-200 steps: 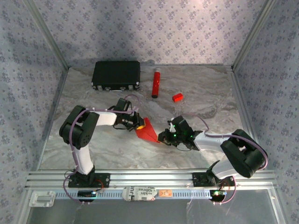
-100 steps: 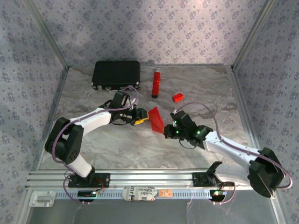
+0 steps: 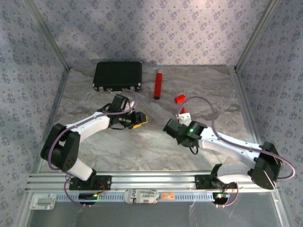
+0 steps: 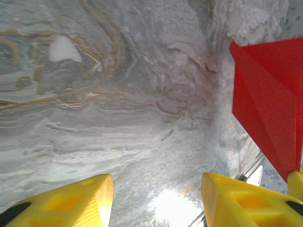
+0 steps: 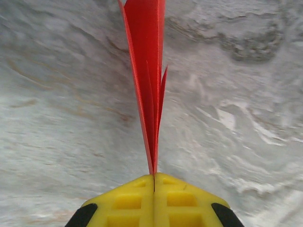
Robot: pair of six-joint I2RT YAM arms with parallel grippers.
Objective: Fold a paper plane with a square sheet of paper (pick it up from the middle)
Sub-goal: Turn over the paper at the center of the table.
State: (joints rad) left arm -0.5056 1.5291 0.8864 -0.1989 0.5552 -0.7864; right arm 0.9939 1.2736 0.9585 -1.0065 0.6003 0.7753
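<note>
The paper plane [image 5: 147, 71] is pinched at its narrow end between the yellow fingers of the right gripper [image 5: 154, 177], which are pressed tightly together on it. It is seen edge-on there, its folded layers spreading slightly, with the marbled table [image 3: 142, 151] behind it. In the top view it is placed well to the right of the black case [image 3: 118, 75] and nearer the arm bases, farther from the case than the red tube [image 3: 157, 84] and the small red block [image 3: 179, 98].

The left gripper [image 4: 156, 189] is held with its fingers apart, and bare table is seen between them. It is found off the case's right front corner, toward the bases. In its wrist view the plane's creased red faces are seen at the right edge.

The tube is seen just right of the case, and the block farther right again.

No lettering can be made out on the case or tube. On the rail, far nearer than the case, a printed white wrap [image 3: 142, 195] and an orange tag [image 3: 166, 195] are fixed. Their print is too small to be read.
</note>
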